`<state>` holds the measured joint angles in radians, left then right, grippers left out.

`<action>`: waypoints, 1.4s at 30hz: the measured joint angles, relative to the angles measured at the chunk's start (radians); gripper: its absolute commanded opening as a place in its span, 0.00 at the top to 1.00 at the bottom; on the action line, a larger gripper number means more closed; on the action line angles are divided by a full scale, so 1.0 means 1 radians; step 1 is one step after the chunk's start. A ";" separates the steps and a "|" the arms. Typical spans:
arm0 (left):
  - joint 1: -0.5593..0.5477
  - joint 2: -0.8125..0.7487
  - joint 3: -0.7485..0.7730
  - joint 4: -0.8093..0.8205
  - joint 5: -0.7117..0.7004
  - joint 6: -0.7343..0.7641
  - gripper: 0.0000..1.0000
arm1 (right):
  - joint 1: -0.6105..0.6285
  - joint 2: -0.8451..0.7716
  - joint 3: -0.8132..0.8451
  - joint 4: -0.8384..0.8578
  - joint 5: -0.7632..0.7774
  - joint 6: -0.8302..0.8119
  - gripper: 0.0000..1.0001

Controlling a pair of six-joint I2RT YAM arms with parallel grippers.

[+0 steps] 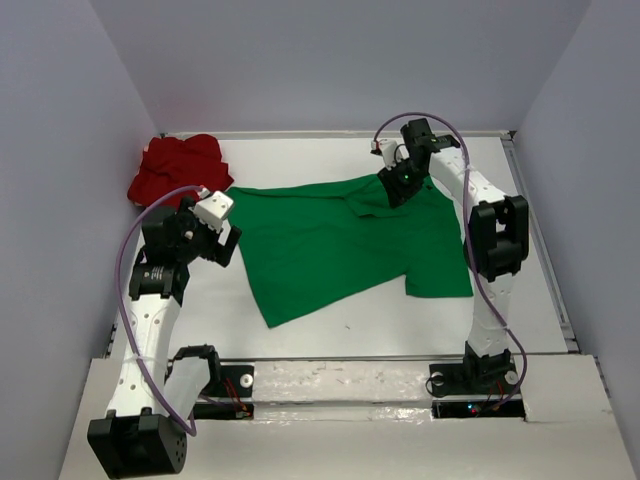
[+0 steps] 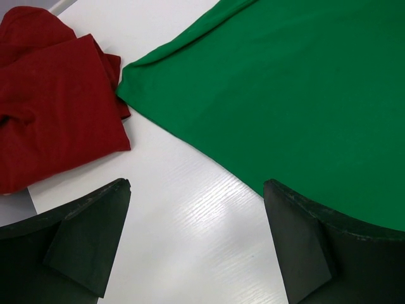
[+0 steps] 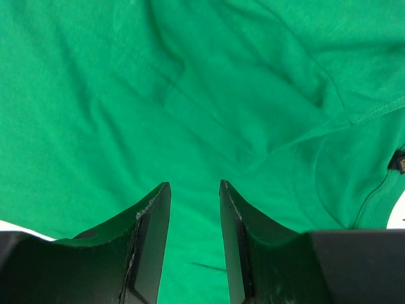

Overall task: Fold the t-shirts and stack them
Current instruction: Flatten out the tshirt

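Observation:
The bright green t-shirt lies spread across the middle of the table, wrinkled and folded over near its back right part. The deep red t-shirt is crumpled at the back left corner. My left gripper is open and empty by the green shirt's left edge. In its wrist view the left gripper hangs over bare table, with the red shirt to the left and the green shirt to the right. My right gripper is over the shirt's back right. In its wrist view the right gripper is narrowly open above green cloth.
The white table is boxed in by grey walls at the back and both sides. A raised rim runs along its right edge. The green shirt's collar with a dark label shows at the right of the right wrist view.

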<state>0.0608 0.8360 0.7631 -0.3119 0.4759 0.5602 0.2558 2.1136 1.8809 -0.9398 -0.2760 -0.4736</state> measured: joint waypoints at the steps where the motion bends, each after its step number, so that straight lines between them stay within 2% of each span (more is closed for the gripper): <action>1: 0.000 -0.002 0.000 0.000 0.000 0.000 0.01 | 0.000 0.000 0.000 0.002 -0.001 0.000 0.57; 6: 0.000 -0.022 -0.002 0.000 0.001 0.000 0.01 | 0.003 0.015 0.018 0.001 -0.009 0.002 0.58; 19: 0.000 -0.024 -0.003 0.000 0.000 0.000 0.01 | 0.047 0.181 0.114 -0.003 -0.017 0.002 0.59; 42: 0.000 -0.015 -0.004 0.000 0.000 0.000 0.01 | 0.050 0.228 0.129 0.006 0.003 -0.001 0.58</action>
<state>0.0608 0.8211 0.7593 -0.3115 0.4759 0.5606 0.3054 2.3413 2.0102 -0.9333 -0.2726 -0.4747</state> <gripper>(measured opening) 0.989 0.438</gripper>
